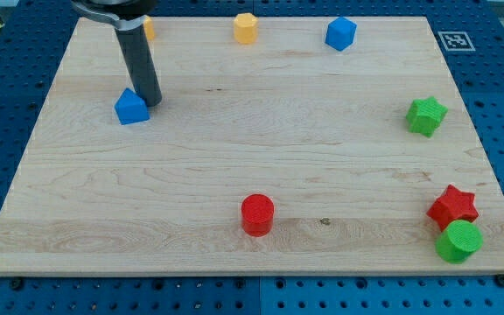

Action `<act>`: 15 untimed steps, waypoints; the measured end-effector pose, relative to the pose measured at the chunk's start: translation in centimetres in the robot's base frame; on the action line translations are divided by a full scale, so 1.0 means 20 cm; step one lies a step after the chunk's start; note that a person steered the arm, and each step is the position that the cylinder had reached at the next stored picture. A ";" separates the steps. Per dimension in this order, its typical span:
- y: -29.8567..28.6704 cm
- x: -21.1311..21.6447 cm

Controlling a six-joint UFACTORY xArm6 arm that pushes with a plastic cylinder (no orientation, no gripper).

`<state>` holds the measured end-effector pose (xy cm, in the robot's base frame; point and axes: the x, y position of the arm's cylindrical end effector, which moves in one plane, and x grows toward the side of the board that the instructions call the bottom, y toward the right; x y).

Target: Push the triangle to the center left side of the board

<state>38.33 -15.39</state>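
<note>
Camera view — my tip [150, 103] touching blue triangle [130, 108], its right side.

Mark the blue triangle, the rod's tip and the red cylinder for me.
blue triangle [130, 108]: camera view, its front face.
my tip [151, 103]: camera view, the rod's very end, touching the triangle's right side.
red cylinder [257, 210]: camera view, its top face.

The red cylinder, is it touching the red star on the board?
No, the red cylinder stands alone near the view's bottom middle, far from the red star, which is at the view's right, next to the green cylinder.
</note>
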 end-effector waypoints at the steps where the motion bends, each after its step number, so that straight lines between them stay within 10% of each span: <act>1: -0.05 0.02; 15: -0.14 0.22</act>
<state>42.66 -18.27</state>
